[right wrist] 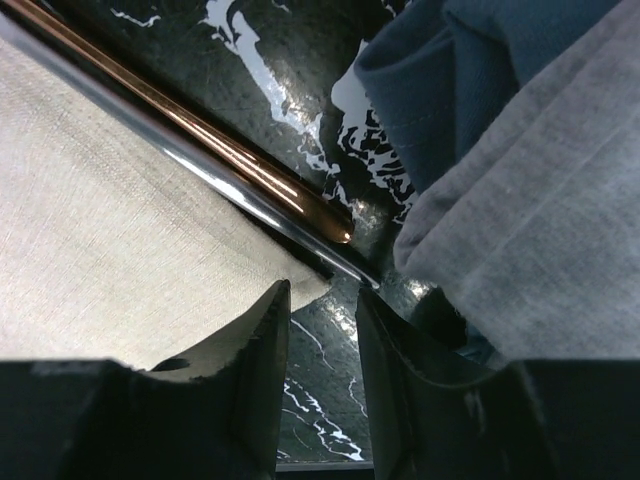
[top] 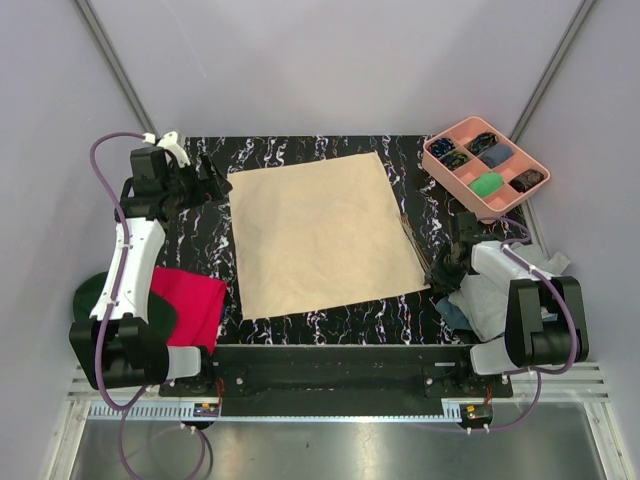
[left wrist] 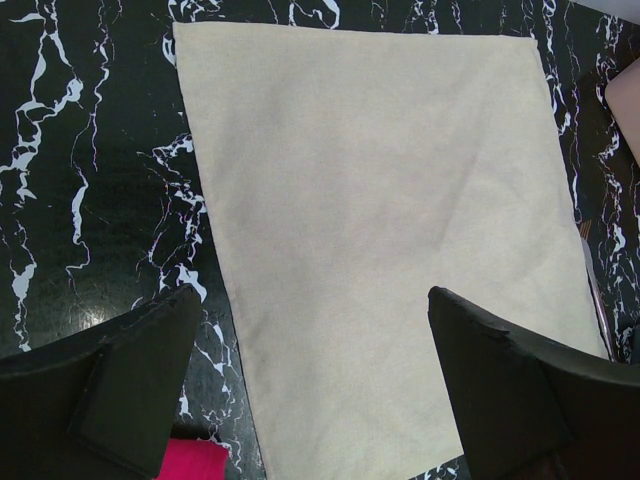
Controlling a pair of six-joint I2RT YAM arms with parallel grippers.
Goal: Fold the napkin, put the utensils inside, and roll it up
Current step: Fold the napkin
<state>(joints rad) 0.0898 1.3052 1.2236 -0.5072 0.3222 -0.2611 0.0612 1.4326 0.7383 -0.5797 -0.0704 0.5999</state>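
Top external: napkin spread flat on table. Utensils lie along its right edge. Right gripper low at the napkin's near right corner, jaws narrow, nothing between. Left gripper over the left edge, jaws wide, empty.

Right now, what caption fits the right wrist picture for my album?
Right gripper poised at the napkin corner, beside the shiny utensils.
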